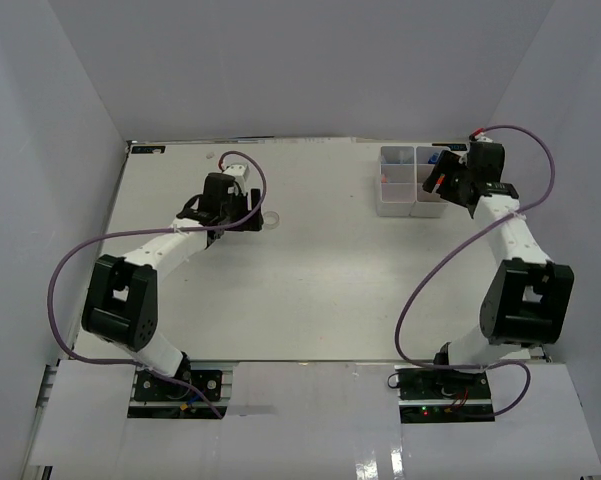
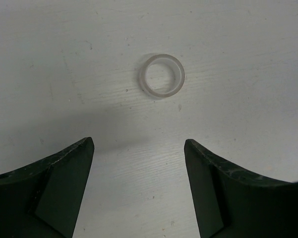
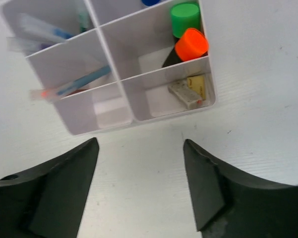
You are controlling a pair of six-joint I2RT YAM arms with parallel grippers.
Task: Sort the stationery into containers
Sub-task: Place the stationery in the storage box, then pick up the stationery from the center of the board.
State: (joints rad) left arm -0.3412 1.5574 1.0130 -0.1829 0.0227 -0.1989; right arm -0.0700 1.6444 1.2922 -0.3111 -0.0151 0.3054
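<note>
While left gripper and right gripper gape empty, tape ring seemingly lies flat.

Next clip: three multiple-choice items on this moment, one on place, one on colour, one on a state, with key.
1. Where is the clear tape ring? A. in a box compartment B. between the right fingers C. on the bare table
2. Caps of the two markers in the organiser box? A. blue and yellow B. green and orange C. both black
3. The left gripper is: A. open, empty B. shut on the ring C. shut, empty
Key: 1 C, it lies on the table ahead of the left gripper; 2 B, both caps show in the right wrist view; 3 A, its jaws stand apart with nothing between.
</note>
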